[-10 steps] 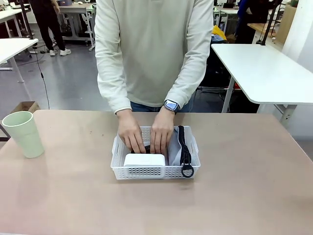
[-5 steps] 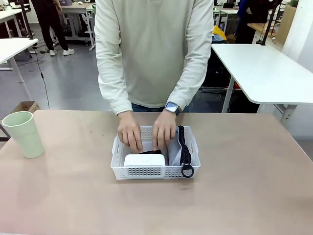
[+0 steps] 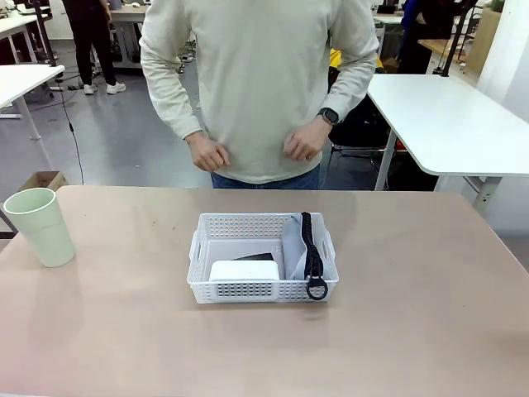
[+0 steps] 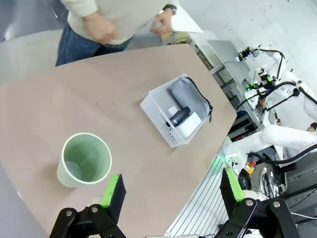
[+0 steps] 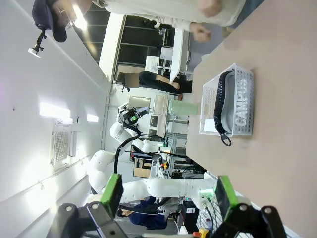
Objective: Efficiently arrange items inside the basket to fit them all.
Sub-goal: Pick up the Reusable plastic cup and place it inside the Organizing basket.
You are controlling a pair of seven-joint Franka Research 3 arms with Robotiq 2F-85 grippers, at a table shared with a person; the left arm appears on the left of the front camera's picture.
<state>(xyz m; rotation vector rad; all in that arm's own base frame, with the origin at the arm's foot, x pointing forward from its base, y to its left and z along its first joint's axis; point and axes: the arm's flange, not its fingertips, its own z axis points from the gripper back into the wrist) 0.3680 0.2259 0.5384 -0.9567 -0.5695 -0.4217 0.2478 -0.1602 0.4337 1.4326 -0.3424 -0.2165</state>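
The white perforated basket (image 3: 216,223) stands at the table's middle. Inside it the white rounded box (image 3: 244,270) lies at the near left, with the small black stapler (image 3: 254,257) just behind it. The grey pouch (image 3: 296,248) stands on edge along the right side, its black strap (image 3: 312,256) hanging over the front rim. The pale green cup (image 3: 41,226) stands upright on the table at the far left, outside the basket. My left gripper (image 4: 171,191) hangs open high above the cup (image 4: 85,159). High over the table's other side, my right gripper (image 5: 168,191) is open too, the basket (image 5: 243,101) far below it.
The person stands at the far edge with both hands (image 3: 207,153) raised to the waist, away from the table. White tables (image 3: 446,116) stand behind on the left and right. Bare tabletop (image 3: 413,314) lies around the basket on all sides.
The person's hands have left the basket and pulled back up to the waist. The stapler now lies uncovered behind the white box. Neither gripper has changed.
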